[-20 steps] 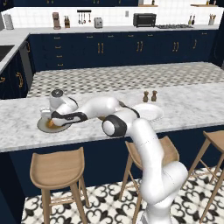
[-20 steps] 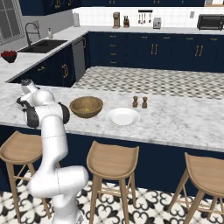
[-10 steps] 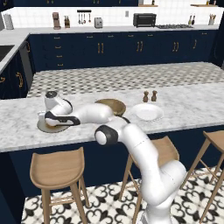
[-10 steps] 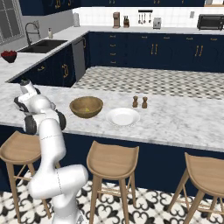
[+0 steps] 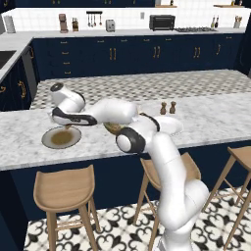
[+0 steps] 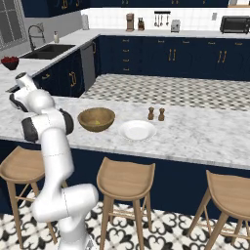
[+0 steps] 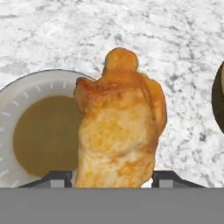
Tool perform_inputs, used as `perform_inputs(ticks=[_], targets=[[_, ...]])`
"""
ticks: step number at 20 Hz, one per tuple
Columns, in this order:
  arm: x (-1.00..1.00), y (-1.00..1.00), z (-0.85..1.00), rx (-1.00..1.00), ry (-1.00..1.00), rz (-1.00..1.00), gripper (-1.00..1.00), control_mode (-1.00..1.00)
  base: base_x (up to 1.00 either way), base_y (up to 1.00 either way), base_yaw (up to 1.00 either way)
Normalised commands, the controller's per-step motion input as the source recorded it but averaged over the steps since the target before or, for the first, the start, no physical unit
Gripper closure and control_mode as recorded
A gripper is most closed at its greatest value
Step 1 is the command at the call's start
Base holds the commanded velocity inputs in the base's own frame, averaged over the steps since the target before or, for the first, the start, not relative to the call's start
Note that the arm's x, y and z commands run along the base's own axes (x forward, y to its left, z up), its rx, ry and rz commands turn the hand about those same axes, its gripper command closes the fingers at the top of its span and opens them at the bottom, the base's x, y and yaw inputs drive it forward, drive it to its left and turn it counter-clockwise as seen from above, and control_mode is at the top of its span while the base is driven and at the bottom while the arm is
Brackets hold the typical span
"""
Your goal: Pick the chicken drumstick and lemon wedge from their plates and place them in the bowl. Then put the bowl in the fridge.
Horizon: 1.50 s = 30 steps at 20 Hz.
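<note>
Golden-brown, lumpy chicken drumstick (image 7: 120, 131)

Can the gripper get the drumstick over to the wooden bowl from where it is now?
Probably yes. The gripper holds the chicken drumstick lifted above the grey plate, and the bowl sits open-topped on the counter nearby, with nothing standing between them.

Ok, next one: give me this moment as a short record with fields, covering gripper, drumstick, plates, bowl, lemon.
gripper: shut on the chicken drumstick, above the counter by the grey-olive plate
chicken drumstick: lifted off its plate, between the finger tips
grey-olive plate: on the marble counter, nothing on it
wooden bowl: on the counter beside the white plate, something yellowish inside, likely the lemon wedge
white plate: bare
fridge: not judged
</note>
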Motion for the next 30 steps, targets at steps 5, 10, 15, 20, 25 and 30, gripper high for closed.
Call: perform_inputs(ticks=[5,10,15,20,25,30], targets=[[-0.54,-1.0,0.07,0.0,-0.31,-0.06,1.0,-1.0,0.0,0.0,0.0],[-0.07,-1.0,0.23,0.11,-0.2,-0.11,1.0,-1.0,0.0,0.0,0.0],[0.53,-1.0,0.88,0.2,0.05,-0.22,1.0,-1.0,0.0,0.0,0.0],[0.77,-0.95,-0.07,0.07,0.35,-0.11,1.0,-1.0,0.0,0.0,0.0],[0.32,-0.56,-0.66,0.04,0.23,0.0,1.0,-1.0,0.0,0.0,0.0],[-0.42,-0.44,0.06,0.1,0.03,0.0,-1.0,-1.0,0.0,0.0,0.0]])
